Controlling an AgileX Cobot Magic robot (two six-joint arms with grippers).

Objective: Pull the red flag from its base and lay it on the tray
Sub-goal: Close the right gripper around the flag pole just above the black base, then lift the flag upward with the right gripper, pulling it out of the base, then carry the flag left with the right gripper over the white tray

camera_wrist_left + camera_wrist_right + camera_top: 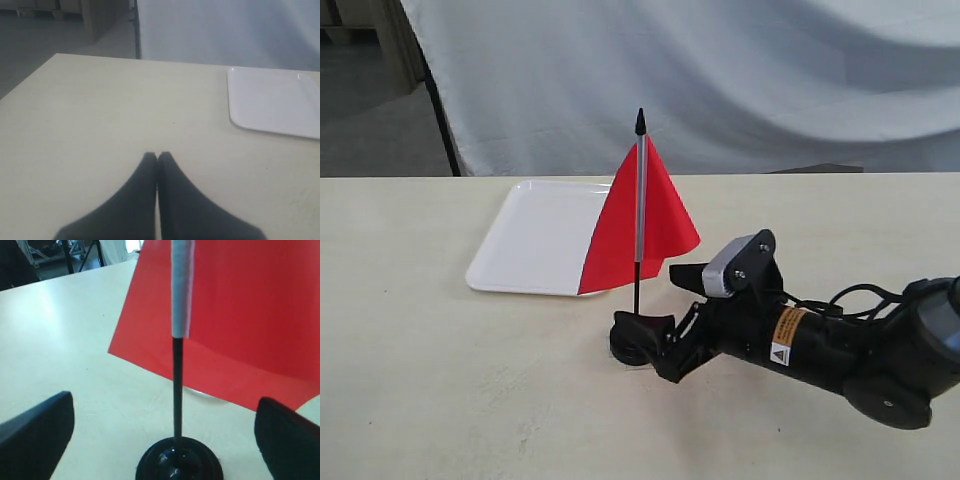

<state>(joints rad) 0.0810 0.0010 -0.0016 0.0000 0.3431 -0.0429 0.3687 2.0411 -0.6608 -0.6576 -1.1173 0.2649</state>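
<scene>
On the table (420,380), red flag (640,225) stands upright in base (179,460), right claw (663,302) wide open.

Right arm (820,350): glossy black tube body, bulky rounded black joint (890,392) at the rear. Grey boxy camera housing (732,264) on top with small silvery screws. Orange-yellow sticker (786,334) with a white warning-triangle patch. Thin black cables (855,294) loop over the body. Right gripper (165,405): matt black blocky fingers (35,437). Left gripper (157,156): matt black fingers (135,205) tapering to rounded points.
</scene>
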